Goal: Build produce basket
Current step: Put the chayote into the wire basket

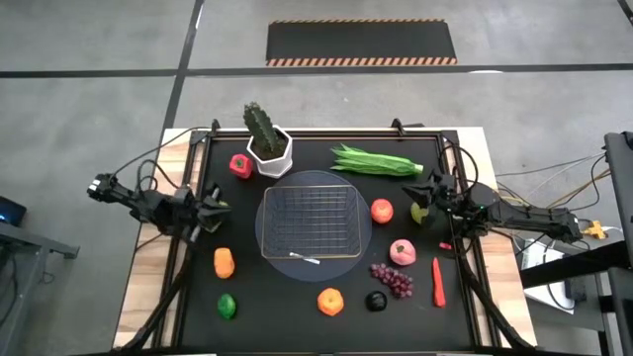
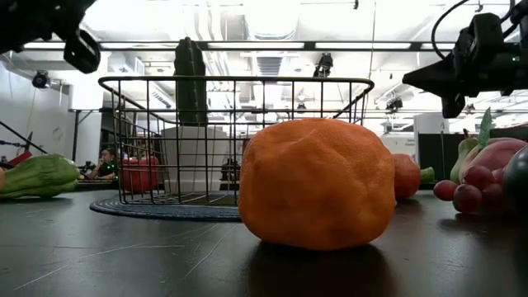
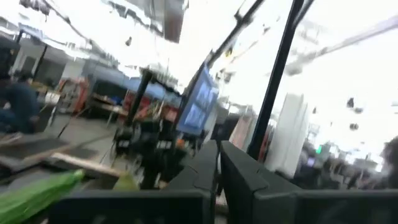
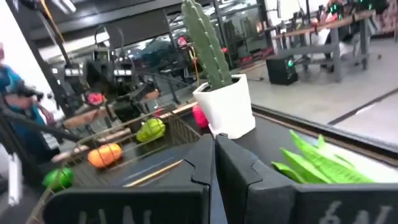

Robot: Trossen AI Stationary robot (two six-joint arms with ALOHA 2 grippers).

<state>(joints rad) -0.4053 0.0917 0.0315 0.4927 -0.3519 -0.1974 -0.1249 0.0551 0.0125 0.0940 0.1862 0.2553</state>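
The basket [image 1: 309, 220] is being seen at the middle of the black table [image 1: 297, 316], on its round grey base, with a small pale strip lying at its near edge and no produce inside it. The produce is being kept all around it on the table: a red pepper [image 1: 239, 165] beside the white cactus pot [image 1: 269, 153] on the far left, a long green bean bunch [image 1: 376, 161] on the far right, and a red round fruit [image 1: 382, 210] just beside the basket's right edge. A pink fruit [image 1: 403, 251], purple grapes [image 1: 393, 279] and a red chili [image 1: 438, 280] are being seen near the right front, with a dark round fruit [image 1: 376, 301] close by. An orange [image 1: 330, 301] is lying in front of the basket, filling the middle of the low view [image 2: 316, 183]. An orange vegetable [image 1: 225, 262] and a lime [image 1: 227, 306] are lying at the left front.

The left gripper [image 1: 212, 211] is being held above the table's left edge, well apart from the basket, its fingers pressed together on nothing. The right gripper [image 1: 427, 198] is being held over the right side, near the red round fruit and a yellow-green fruit [image 1: 419, 211], likewise closed and empty.
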